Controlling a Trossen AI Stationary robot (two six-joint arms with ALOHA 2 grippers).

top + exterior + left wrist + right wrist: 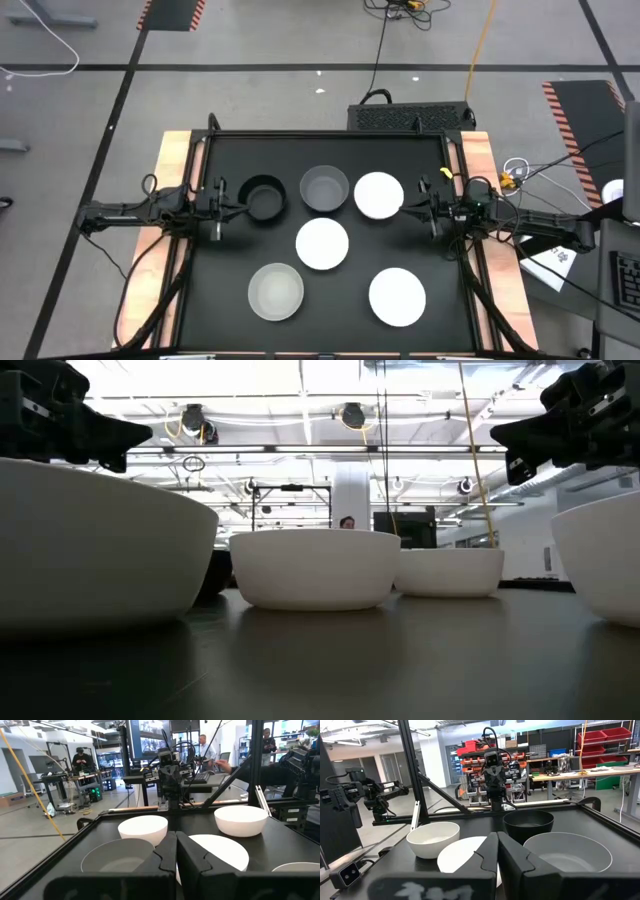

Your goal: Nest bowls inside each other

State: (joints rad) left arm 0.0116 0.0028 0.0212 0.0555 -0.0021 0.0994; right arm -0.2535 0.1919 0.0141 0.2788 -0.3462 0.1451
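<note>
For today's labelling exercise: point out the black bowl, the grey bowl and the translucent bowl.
black bowl (264, 197), high view, its dark inside.
grey bowl (325, 189), high view, its inside floor.
translucent bowl (275, 291), high view, its inside floor.

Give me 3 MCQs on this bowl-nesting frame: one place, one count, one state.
1. Where is the black bowl?
A. back row, next to the left gripper
B. front right corner
C. centre of the table

2. How many bowls are on the table?
A. four
B. six
C. eight

3. What state are the bowls in?
A. all stacked in one pile
B. two nested, the rest apart
C. all separate, none nested

Answers:
1 A: in the high view it sits at the left end of the back row, beside the grey bowl.
2 B: the high view shows six.
3 C: each stands alone on the mat; both the left gripper and right gripper are shut and empty.
</note>
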